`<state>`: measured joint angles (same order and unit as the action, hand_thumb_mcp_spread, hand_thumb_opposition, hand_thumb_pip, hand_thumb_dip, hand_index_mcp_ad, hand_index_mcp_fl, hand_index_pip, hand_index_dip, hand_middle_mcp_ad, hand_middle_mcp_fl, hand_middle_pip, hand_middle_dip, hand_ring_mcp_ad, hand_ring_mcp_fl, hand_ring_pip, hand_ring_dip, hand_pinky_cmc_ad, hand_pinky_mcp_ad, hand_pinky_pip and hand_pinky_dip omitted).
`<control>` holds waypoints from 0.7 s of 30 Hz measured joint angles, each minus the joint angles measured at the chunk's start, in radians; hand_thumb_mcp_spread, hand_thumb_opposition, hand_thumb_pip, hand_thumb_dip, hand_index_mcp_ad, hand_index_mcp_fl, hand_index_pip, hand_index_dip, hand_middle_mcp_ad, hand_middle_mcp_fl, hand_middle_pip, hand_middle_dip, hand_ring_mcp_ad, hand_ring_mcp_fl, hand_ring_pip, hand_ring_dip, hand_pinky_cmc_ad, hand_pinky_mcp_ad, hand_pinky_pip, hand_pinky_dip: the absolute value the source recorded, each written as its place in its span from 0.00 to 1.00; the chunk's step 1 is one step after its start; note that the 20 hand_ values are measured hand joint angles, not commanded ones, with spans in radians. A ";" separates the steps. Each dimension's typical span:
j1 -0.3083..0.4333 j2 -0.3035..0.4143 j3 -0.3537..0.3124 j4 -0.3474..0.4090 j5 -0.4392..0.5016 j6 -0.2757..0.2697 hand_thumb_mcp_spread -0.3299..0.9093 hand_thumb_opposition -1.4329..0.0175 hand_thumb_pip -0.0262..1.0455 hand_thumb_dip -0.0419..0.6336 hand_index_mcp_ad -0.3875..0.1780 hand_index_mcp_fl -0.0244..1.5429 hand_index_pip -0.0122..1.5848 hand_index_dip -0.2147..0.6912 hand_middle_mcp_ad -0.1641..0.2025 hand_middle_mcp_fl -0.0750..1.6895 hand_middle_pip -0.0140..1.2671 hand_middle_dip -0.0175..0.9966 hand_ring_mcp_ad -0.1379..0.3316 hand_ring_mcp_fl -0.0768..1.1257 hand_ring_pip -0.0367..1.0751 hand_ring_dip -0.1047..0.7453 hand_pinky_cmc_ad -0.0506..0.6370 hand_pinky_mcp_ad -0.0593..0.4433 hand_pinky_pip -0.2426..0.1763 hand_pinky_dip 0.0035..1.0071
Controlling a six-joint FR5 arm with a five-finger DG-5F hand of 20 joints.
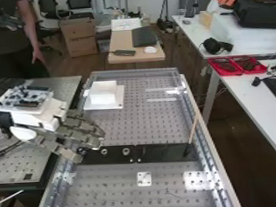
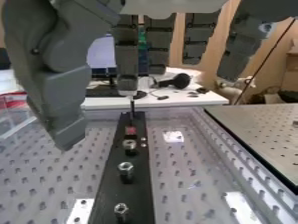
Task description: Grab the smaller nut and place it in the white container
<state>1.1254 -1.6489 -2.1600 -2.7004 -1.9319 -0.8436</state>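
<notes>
1. One dark grey robotic hand, fingers loosely extended and apart, is open and empty.
2. One smaller nut, silvery metal, stands on one flat black bar, close below the hand. It should be light, rigid, not fragile, perhaps slippery; pinch opposite sides low between thumb and fingertip.
3. One larger silvery metal nut stands farther from the hand.
4. One square white container sits beyond the hand, up the counter.
5. One more metal nut is the part farthest from the hand.

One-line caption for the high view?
Hand near smaller nut, larger nut and another nut on black bar; white container beyond.
</notes>
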 joint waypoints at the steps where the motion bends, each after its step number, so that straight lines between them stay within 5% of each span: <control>1: -0.005 -0.004 -0.003 0.014 -0.003 0.002 0.57 0.43 0.55 0.32 0.59 0.05 0.54 0.25 0.56 0.11 0.11 0.19 0.58 0.06 0.14 0.19 0.59 0.73 0.39 0.46; 10: -0.039 -0.054 -0.030 0.104 -0.031 0.030 0.57 0.43 0.55 0.32 0.58 0.04 0.71 0.25 0.56 0.10 0.11 0.19 0.57 0.06 0.14 0.19 0.59 0.73 0.40 0.46; 21: -0.042 -0.083 -0.042 0.148 -0.054 0.027 0.58 0.42 0.55 0.36 0.53 0.03 0.83 0.41 0.56 0.08 0.11 0.20 0.57 0.06 0.12 0.20 0.59 0.73 0.39 0.40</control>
<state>1.0835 -1.7316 -2.2022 -2.5525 -1.9859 -0.8165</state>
